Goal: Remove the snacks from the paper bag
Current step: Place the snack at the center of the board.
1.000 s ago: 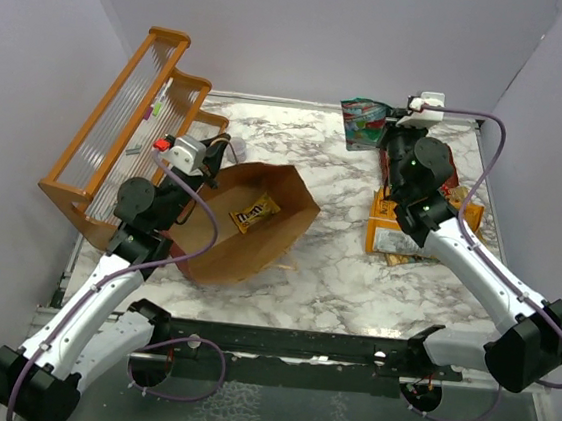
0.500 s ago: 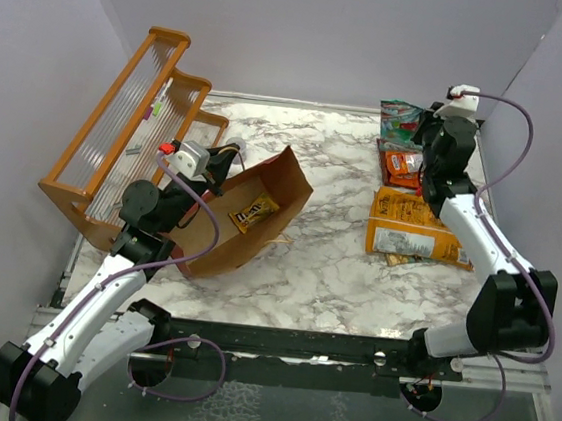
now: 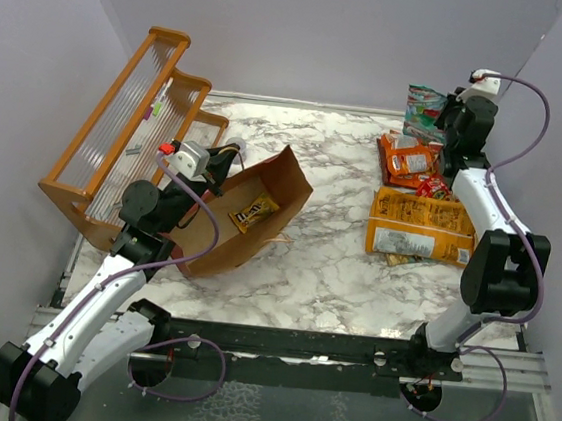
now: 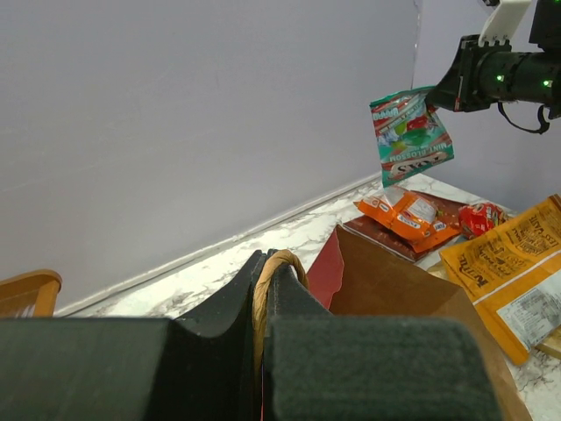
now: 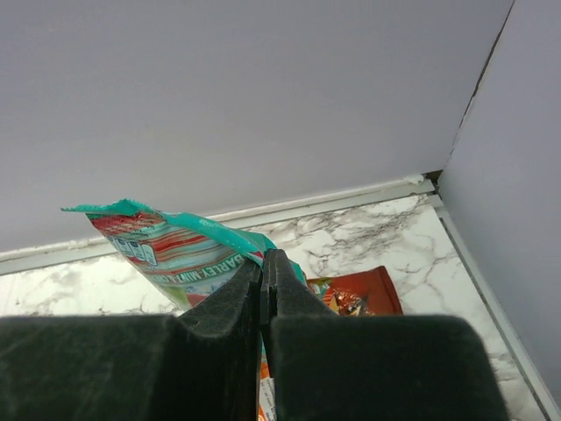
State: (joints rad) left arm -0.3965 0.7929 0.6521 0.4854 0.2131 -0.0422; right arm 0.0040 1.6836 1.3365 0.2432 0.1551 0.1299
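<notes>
My right gripper [image 3: 450, 114] is clenched on the teal packet [image 3: 425, 102], held in the air far right of the paper bag [image 3: 249, 247]. My left gripper [image 4: 263, 279] pinches the bag's twine handle [image 4: 274, 261]. The large orange-yellow chip bag [image 3: 420, 228], the orange packet [image 3: 410, 161] and others lie out to the bag's right. A yellow M&M's packet [image 3: 255, 211] lies inside, yet to come out. The marble-pattern table [image 3: 335, 267] is enclosed by plain lilac walls.

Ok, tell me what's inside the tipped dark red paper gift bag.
One small yellow-brown candy packet lies on the bag's brown inner wall. The left arm covers the interior's left part, so nothing can be told there.
</notes>
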